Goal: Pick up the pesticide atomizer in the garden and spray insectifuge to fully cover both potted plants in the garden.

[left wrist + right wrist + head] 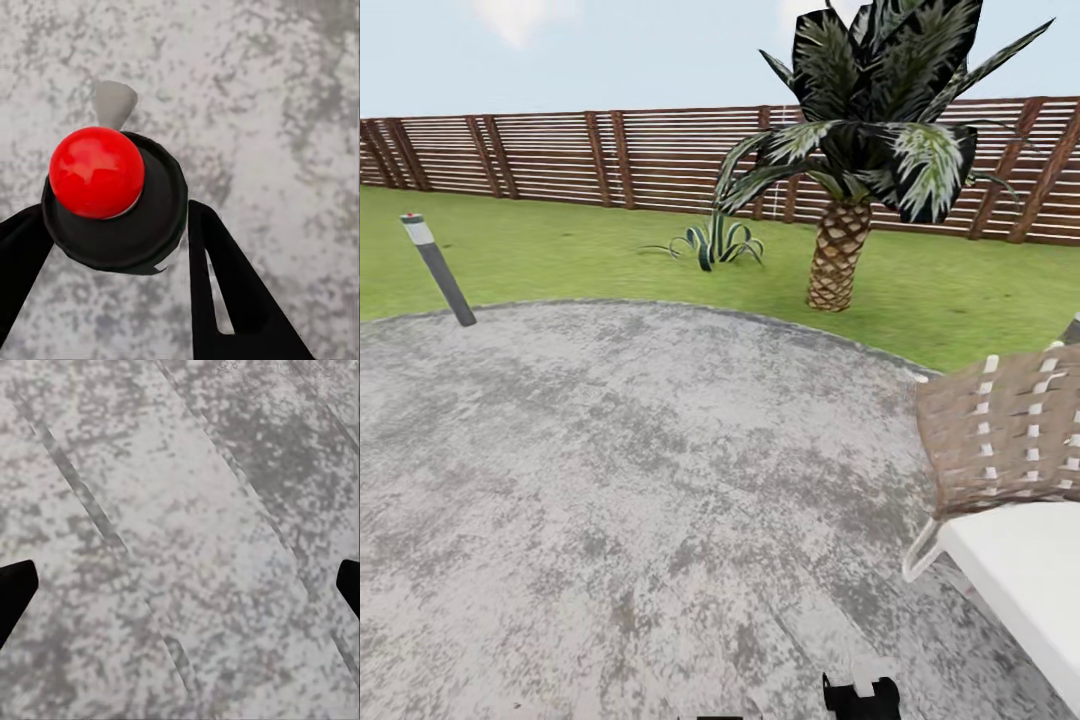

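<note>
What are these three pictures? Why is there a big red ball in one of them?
They come from three cameras on one robot in a computer-made garden. The big picture is from its head: you see a round grey paved patio, green lawn, a brown wooden slat fence, a palm tree, a small spiky green plant, a leaning grey lamp post and a brown woven wicker seat with a white cushion.

The other two cameras sit by the robot's hands, looking down at the paving. The left end effector has its black fingers closed around a dark spray bottle with a red top, seen from above. That is your red ball! The right end effector is open, with only its two black tips at the picture's edges.
</note>
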Controlling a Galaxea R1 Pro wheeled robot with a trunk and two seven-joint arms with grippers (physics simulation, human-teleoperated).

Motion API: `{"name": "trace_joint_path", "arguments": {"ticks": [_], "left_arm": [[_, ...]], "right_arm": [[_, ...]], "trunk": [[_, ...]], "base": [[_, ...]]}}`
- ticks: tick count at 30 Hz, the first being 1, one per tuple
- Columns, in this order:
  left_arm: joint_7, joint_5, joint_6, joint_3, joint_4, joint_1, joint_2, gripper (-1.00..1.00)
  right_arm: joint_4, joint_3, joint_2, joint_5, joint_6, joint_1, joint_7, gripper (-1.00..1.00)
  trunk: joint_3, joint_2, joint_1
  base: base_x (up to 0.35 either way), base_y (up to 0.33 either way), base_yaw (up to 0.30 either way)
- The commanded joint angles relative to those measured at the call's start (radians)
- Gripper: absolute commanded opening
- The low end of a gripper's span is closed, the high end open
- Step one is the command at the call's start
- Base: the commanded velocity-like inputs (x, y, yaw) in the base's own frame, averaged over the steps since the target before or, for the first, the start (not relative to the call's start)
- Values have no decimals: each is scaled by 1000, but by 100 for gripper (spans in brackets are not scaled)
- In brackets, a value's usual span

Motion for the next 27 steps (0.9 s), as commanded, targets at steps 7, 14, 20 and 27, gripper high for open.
{"name": "trace_joint_path", "arguments": {"ticks": [7,14,20,27], "left_arm": [[-4,-10,-5,9,1,-1,-1,-100],[-4,-10,-5,9,1,-1,-1,-100],[-4,-10,-5,9,1,-1,0,-100],[-4,-10,-5,9,1,-1,0,-100]], "right_arm": [[1,9,0,-7,-3,0,-4,100],[1,9,0,-7,-3,1,-4,100],[1,9,0,-7,-3,1,-4,100],[1,9,0,-7,-3,1,-3,100]], "trunk": [[-1,0,0],[-1,0,0],[-1,0,0],[-1,0,0]], "base": [[330,142,277],[332,39,278],[334,1,277],[335,0,277]]}}
